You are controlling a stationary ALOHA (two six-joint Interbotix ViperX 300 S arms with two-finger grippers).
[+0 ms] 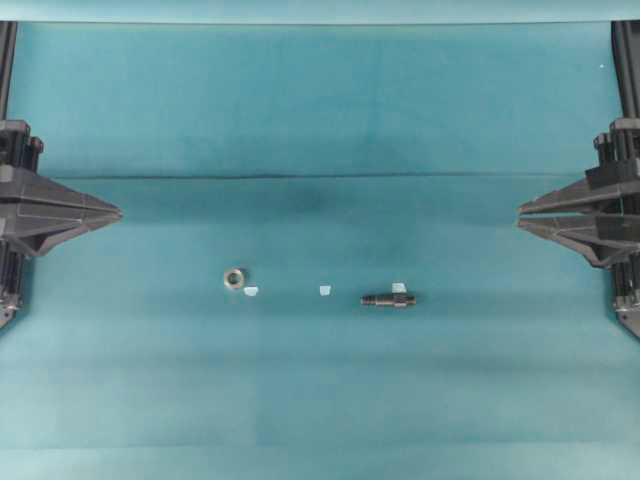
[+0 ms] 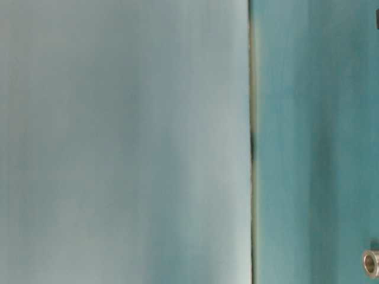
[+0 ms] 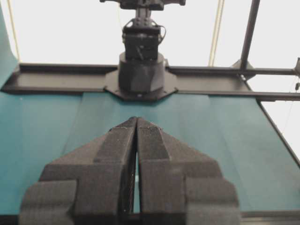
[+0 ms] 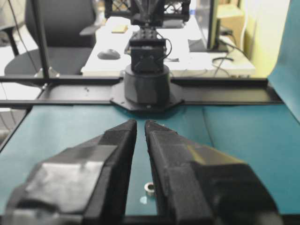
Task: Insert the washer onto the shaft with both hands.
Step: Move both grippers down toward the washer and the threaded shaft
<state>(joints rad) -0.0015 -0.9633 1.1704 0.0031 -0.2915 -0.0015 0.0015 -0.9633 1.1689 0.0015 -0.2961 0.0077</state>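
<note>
Premises: a robotics lab or test bench set up inside an office room. Evidence: a work table (image 1: 320, 400) covered in a teal cloth, bounded by a black metal frame (image 3: 65, 70) with upright posts, on which a robot arm base (image 4: 146, 84) is bolted at the far edge. Beyond that edge, the right wrist view shows a white office desk (image 4: 197, 61) carrying a computer mouse (image 4: 108, 54), cables and a monitor stand, with a dark office chair (image 4: 61, 23) beside it.
</note>
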